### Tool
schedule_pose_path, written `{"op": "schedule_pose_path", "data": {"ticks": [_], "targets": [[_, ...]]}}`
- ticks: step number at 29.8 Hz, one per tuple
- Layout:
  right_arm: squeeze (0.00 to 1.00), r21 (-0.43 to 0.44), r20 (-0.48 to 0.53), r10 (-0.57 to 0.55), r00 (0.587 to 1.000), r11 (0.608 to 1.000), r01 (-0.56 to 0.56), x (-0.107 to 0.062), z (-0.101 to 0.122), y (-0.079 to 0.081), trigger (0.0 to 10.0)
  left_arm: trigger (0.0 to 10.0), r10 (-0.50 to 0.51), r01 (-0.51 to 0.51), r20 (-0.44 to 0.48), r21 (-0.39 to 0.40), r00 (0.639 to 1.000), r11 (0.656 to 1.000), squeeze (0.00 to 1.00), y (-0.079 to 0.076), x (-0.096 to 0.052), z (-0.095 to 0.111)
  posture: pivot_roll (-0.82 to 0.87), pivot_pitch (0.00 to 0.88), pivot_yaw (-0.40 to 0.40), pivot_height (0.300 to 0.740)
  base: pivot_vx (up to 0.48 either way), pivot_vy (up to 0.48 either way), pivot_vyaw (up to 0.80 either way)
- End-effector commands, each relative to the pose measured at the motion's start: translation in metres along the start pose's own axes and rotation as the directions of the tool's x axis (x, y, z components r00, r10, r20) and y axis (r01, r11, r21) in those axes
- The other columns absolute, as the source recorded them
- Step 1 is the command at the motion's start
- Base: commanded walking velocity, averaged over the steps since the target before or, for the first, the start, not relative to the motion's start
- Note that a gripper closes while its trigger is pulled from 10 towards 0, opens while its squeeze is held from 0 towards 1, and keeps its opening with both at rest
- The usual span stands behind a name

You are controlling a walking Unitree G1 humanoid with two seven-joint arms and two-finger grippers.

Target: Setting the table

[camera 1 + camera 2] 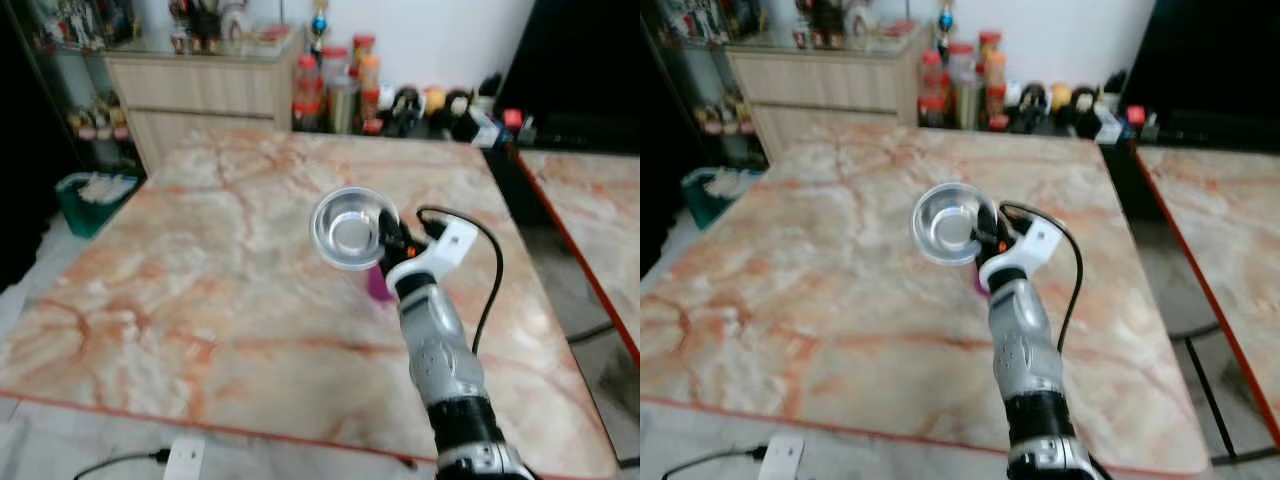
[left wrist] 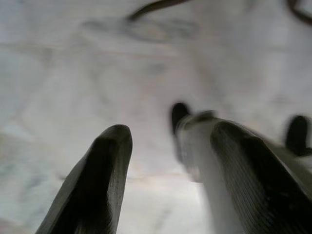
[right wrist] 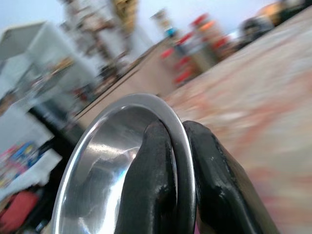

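Your right gripper [image 1: 388, 243] is clamped on the rim of the steel bowl [image 1: 350, 228], one finger inside and one outside, holding it above the marble table [image 1: 200, 290]. Behind the table stand bottles [image 1: 335, 85]. Your left gripper [image 2: 165, 185] hangs with its fingers apart.

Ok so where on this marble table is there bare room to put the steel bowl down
The right tool holds the steel bowl by its rim above the marble table. The top is bare from the near red edge out to the left corner and ahead of the bowl. A pink object sits under the wrist. Crowding is past the far edge, where bottles and jars stand.
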State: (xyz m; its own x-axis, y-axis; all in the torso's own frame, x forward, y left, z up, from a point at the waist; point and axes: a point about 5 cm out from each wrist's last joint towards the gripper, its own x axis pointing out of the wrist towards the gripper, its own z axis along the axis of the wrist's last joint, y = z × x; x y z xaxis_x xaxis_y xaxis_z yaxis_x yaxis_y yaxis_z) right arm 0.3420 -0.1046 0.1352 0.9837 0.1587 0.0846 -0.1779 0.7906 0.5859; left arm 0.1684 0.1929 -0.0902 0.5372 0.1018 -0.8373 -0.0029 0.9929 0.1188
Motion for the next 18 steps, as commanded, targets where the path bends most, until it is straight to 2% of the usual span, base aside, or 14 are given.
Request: {"op": "schedule_pose_path", "data": {"ticks": [1,5,11,18], "targets": [[0.0,0.014,0.037,0.054,0.998,0.998,-0.055,0.006,0.007,0.018,10.0,10.0,-0.008,0.008,-0.006,0.008,1.0,1.0,0.0,-0.003,0.0,0.001,0.02,0.0,-0.011,0.736,0.0,-0.382,0.0],[0.0,0.038,0.096,0.137,0.986,0.989,-0.142,0.005,0.015,0.031,10.0,10.0,-0.007,0.007,-0.004,0.005,1.0,1.0,0.0,-0.003,0.0,0.0,0.02,0.0,-0.011,0.736,0.0,-0.378,0.0],[0.0,0.048,0.131,0.186,0.974,0.98,-0.194,0.004,0.02,0.04,10.0,10.0,-0.007,0.007,-0.002,0.003,1.0,1.0,0.0,-0.004,0.0,-0.001,0.02,0.0,-0.01,0.736,0.0,-0.368,0.0],[0.0,0.048,0.122,0.166,0.979,0.984,-0.173,0.004,0.019,0.035,10.0,10.0,-0.01,0.01,-0.002,0.001,1.0,1.0,0.0,-0.005,0.0,-0.001,0.01,0.0,-0.011,0.736,0.0,-0.361,0.0]]}}
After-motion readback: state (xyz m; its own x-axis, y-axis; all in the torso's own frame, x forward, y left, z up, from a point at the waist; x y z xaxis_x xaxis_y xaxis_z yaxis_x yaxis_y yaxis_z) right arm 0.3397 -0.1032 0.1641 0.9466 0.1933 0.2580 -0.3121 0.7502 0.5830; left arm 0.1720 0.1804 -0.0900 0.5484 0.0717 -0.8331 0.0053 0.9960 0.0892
